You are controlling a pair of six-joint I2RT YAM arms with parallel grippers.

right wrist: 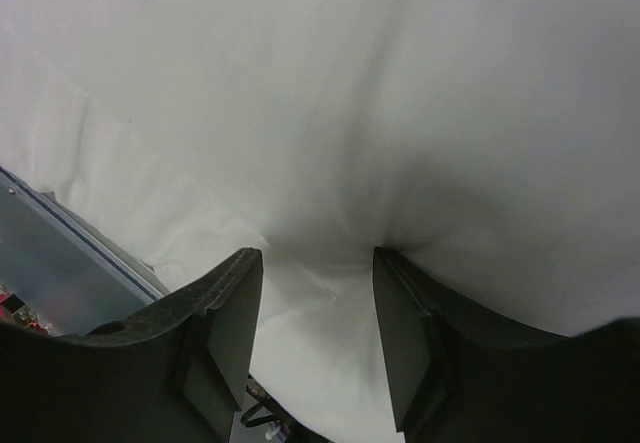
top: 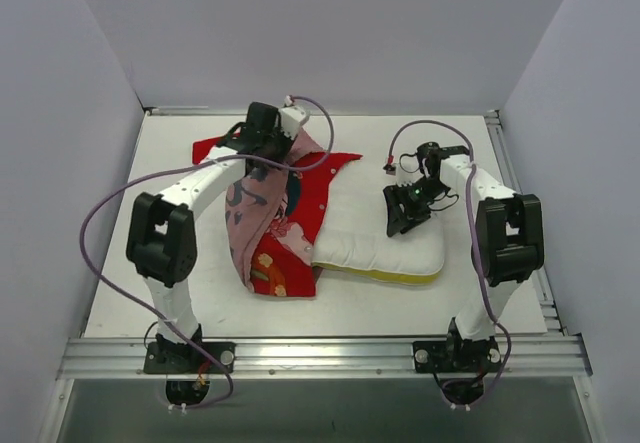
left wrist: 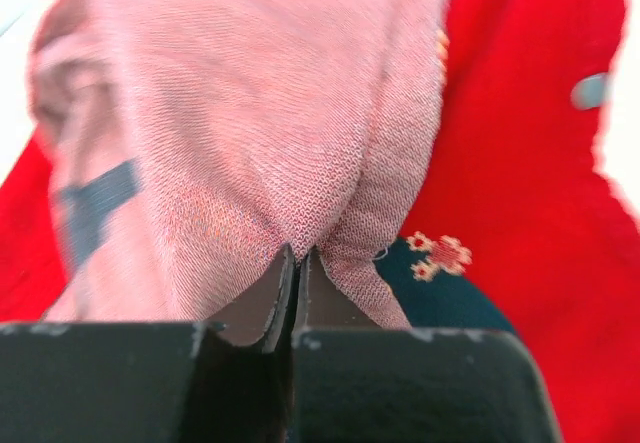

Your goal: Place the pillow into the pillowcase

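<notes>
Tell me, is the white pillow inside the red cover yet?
Mostly out. Most of the pillow lies bare in the top view; its left end slips under the pillowcase, but whether inside it cannot be told.

Open to passage: bare white tabletop [top: 400, 308] along the near edge and at far left. Blocked at centre by large red printed fabric pillowcase [top: 330, 173], pink fold raised, touching cream-white quilted rectangular pillow [top: 370, 223]. Hemmed by grey walls [top: 70, 113].
</notes>
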